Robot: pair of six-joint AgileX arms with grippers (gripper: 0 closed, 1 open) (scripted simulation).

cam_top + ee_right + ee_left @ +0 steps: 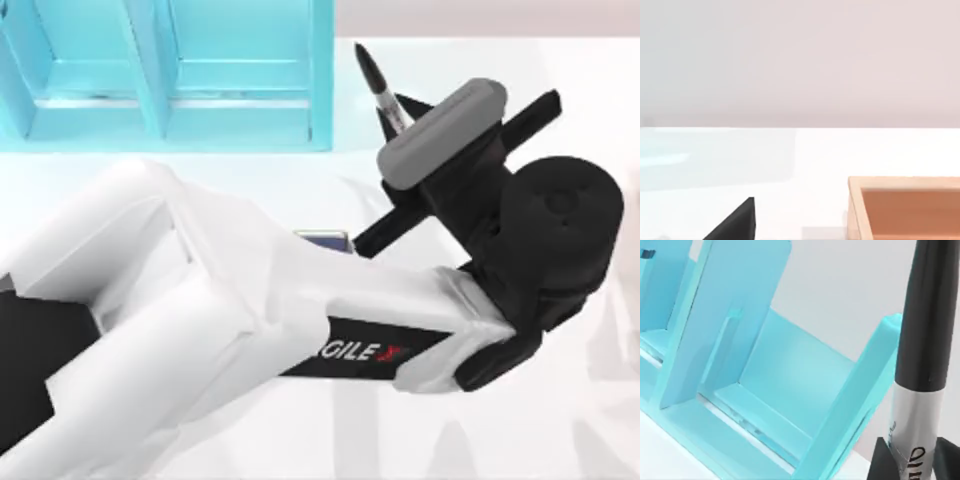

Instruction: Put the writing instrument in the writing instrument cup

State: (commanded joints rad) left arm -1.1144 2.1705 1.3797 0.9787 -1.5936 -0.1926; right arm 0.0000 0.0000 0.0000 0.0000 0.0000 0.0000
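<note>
My left gripper (397,120) is shut on the writing instrument (378,80), a thin pen with a silvery barrel and a black end, held in the air at the top view's upper middle. The black end points toward the back of the table. In the left wrist view the pen (922,355) rises from between the two black fingers (882,462). One corner of the writing instrument cup (322,241), dark blue with a gold rim, peeks out beneath my left arm; the rest is hidden. A black part of my right gripper (737,222) shows low over the white table.
A large turquoise shelf unit (170,70) stands at the back left, close beside the held pen, and appears again in the left wrist view (765,375). A shallow wooden box (905,207) sits on the table near my right gripper.
</note>
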